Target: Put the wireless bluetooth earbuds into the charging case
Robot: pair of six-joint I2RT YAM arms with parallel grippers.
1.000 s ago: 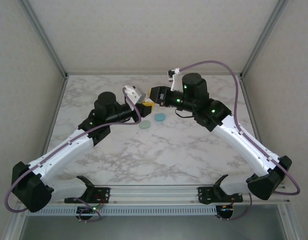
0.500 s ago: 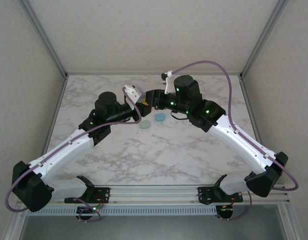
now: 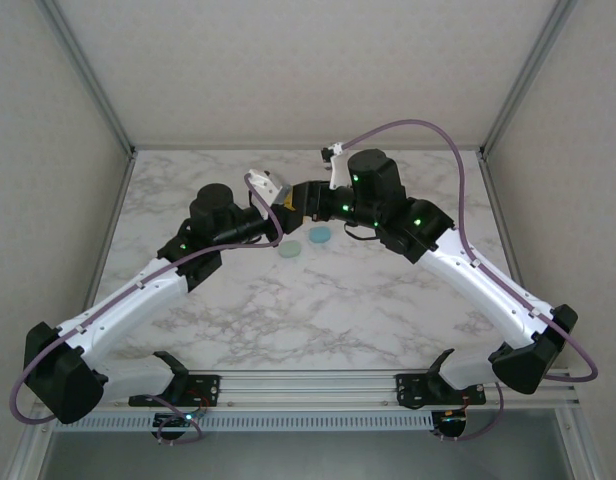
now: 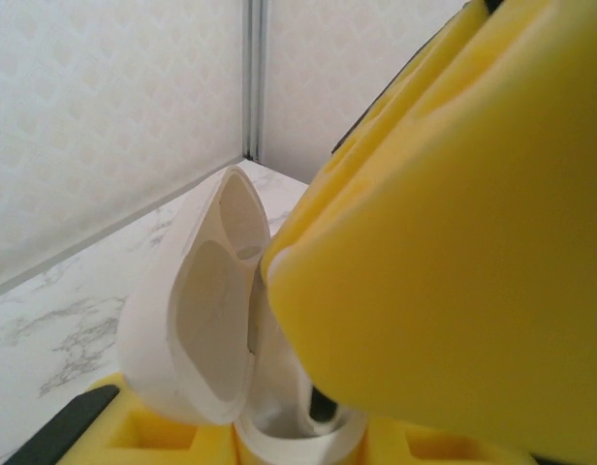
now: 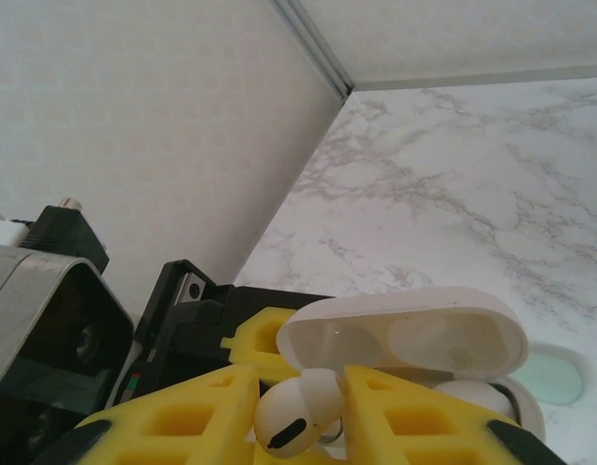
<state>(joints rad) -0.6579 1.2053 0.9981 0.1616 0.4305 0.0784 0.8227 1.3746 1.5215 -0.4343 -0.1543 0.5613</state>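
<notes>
One white earbud (image 5: 295, 417) sits pinched in the narrow jaws of my right gripper (image 5: 298, 399), right at the mouth of the open charging case (image 5: 405, 339), which my left gripper (image 4: 289, 441) clamps by its base, so I judge the seating itself not yet done.

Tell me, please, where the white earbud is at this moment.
In the right wrist view, the white earbud sits low and centre, pinched between the right gripper's yellow jaws, just in front of the open charging case.
</notes>
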